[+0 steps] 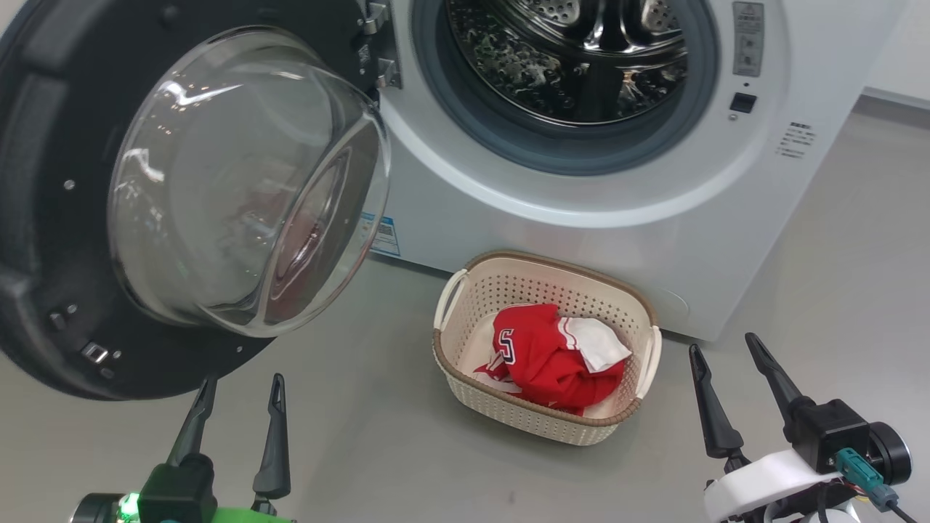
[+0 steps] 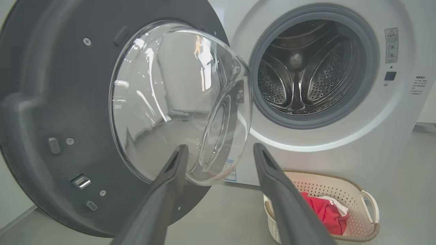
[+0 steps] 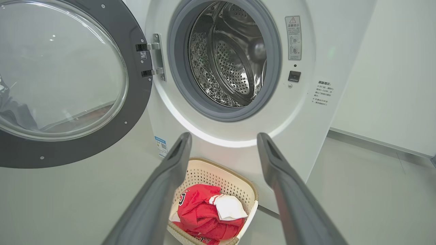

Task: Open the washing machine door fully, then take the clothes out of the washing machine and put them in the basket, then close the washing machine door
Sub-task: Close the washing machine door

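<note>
Clothes (image 1: pixel 556 356) lie in the basket (image 1: pixel 541 258) before the washing machine (image 1: pixel 581 218); drum (image 1: pixel 567 58) looks empty. Left tool (image 1: pixel 243 380) and right tool (image 1: pixel 724 343) gape, holding nothing. Outstanding: washing machine door (image 1: pixel 43 218) (standing wide) needs pushing shut.

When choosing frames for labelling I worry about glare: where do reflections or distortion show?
Head view: bright reflections streak the washing machine door glass. Left wrist view: the same dome glares, and the door rim bulges with wide-angle distortion. Right wrist view: the steel drum glints.
</note>
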{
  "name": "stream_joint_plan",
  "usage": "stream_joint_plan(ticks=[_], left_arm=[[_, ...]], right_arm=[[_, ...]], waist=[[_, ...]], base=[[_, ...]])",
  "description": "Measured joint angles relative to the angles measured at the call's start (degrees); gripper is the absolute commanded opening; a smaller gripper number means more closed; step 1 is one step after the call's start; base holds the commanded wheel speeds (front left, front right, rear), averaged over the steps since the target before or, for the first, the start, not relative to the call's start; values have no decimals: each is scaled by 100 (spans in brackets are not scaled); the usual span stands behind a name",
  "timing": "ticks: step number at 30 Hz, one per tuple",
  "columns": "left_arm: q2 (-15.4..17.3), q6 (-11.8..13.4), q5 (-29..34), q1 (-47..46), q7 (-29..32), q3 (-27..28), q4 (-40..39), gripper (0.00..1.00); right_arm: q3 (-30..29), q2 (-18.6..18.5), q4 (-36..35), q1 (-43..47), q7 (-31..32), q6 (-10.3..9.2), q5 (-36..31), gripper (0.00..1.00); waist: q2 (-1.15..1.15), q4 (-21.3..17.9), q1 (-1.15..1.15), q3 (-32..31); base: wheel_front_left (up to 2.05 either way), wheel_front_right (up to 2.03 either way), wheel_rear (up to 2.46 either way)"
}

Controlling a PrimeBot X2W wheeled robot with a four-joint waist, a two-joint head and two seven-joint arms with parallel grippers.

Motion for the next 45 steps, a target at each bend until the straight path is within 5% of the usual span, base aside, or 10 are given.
stream_joint_plan(ticks=[11, 25, 26, 27, 29, 36, 45], left_arm=[[1, 1, -1, 2, -54, 177, 26, 100], [0, 10, -2, 4, -98, 204, 25, 100], [0, 10, -3, 4, -98, 204, 26, 82], [0, 10, -3, 4, -98, 203, 26, 48], [0, 10, -19, 4, -101, 202, 27, 0], [-11, -151, -421, 1, -250, 181, -103, 0], [-124, -916, -3020, -194, -372, 332, -750, 0]], right_arm=[[200, 21, -27, 43, 80, 43, -15, 100], [216, 24, -12, 40, 125, 43, -16, 100], [216, 25, -11, 39, 125, 43, -16, 100], [216, 26, -11, 39, 125, 43, -16, 100], [216, 27, -9, 39, 125, 43, -16, 100], [218, 30, -8, 39, 130, 43, -15, 100], [218, 29, -10, 39, 131, 37, -15, 100]], waist=[[0, 705, 0, -3], [0, 762, 0, -18], [0, 761, 0, -22], [0, 760, 0, -25], [0, 757, 0, -31], [0, 747, 0, -50], [0, 750, 0, -37]], base=[[0, 0, 0], [0, 0, 0], [0, 0, 0], [0, 0, 0], [0, 0, 0], [0, 0, 0], [0, 0, 0]])
